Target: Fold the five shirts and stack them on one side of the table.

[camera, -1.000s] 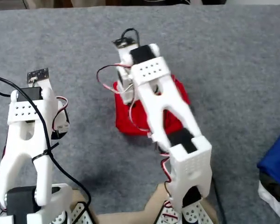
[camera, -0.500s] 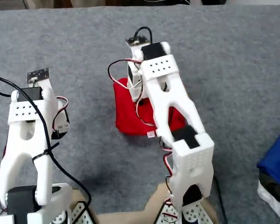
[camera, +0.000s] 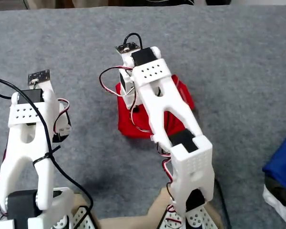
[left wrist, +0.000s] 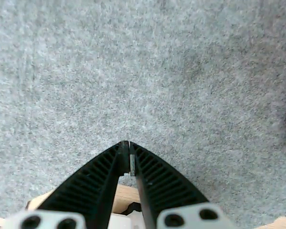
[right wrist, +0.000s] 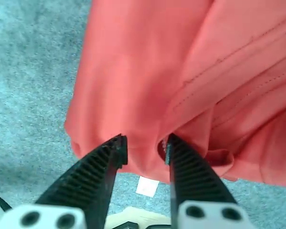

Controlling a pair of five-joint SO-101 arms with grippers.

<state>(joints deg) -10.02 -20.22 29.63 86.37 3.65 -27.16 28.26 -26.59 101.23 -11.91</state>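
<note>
You have two arms, left arm [camera: 26, 138] and right arm [camera: 167, 109]; one red shirt [camera: 126, 125]; one pile [camera: 281, 167] at 4 o'clock, three layers showing.

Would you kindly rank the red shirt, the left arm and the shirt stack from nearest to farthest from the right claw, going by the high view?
1. Red shirt: directly under the right claw, mid-way across the table.
2. Left arm: off to the left side.
3. Shirt stack: farthest, at the right edge.
</note>
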